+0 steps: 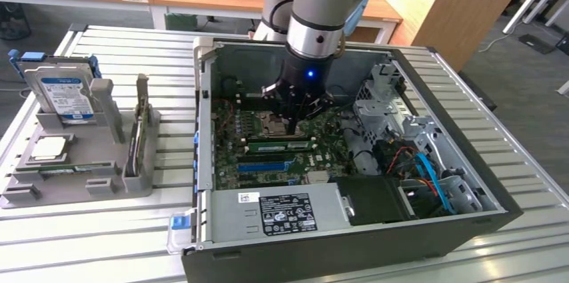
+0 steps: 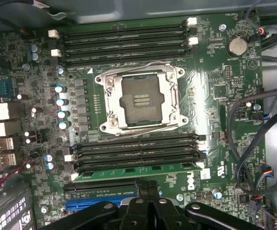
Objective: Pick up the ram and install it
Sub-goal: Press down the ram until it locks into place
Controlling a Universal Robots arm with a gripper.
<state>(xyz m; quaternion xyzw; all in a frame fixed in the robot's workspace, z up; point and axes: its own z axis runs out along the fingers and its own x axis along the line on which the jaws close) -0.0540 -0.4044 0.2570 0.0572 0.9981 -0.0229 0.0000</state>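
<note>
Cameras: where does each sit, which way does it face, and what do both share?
Exterior view: above and off the table, looking down into the open computer case; arm and gripper show.
Wrist view: on the wrist, facing the motherboard; shut gripper shows.
Shared: empty CPU socket, the ram in a slot.

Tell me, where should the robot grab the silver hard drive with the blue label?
Probably by its top part, coming straight down from above. The silver hard drive with the blue label stands upright in the grey plastic stand, which hugs its lower part, so the top is free to pinch across its flat faces.
</note>
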